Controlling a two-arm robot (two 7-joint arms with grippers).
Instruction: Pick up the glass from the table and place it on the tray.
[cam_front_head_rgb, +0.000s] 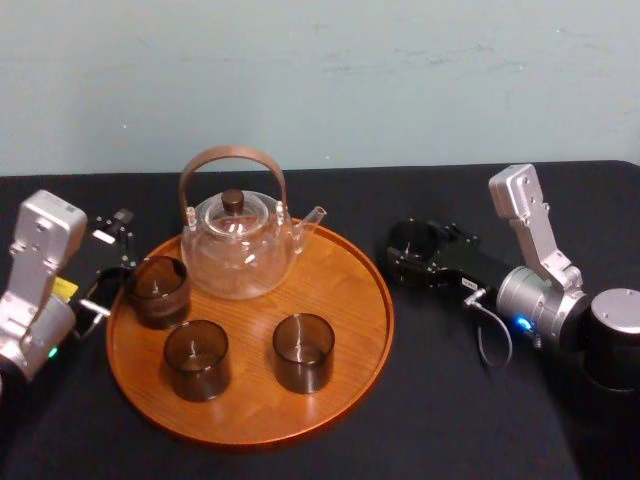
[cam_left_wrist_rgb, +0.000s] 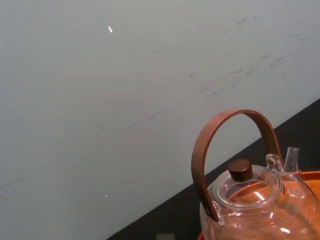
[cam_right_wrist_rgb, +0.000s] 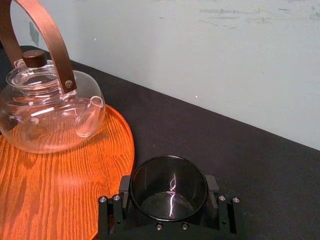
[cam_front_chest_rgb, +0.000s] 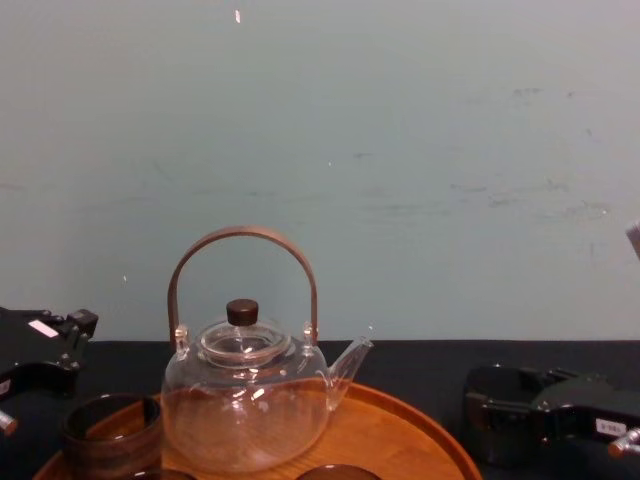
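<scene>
Right gripper (cam_right_wrist_rgb: 168, 186) clamped on glass (cam_right_wrist_rgb: 168, 200) for lift off table (cam_right_wrist_rgb: 260, 155); tray (cam_right_wrist_rgb: 55, 200) just beside; left gripper (cam_front_head_rgb: 112, 262) parked beyond tray.

Head view: from high, looking down and forward over the tray (cam_front_head_rgb: 250, 405), teapot (cam_front_head_rgb: 238, 250) and table (cam_front_head_rgb: 450, 400). Chest view: low and level across the table, facing the wall (cam_front_chest_rgb: 400, 150); shares teapot and tray rim with the head view. Left wrist view: tilted, near the teapot, wall behind. Right wrist view: very close behind the glass (cam_right_wrist_rgb: 169, 205) clamped in the right gripper (cam_right_wrist_rgb: 168, 186), teapot beyond.
</scene>
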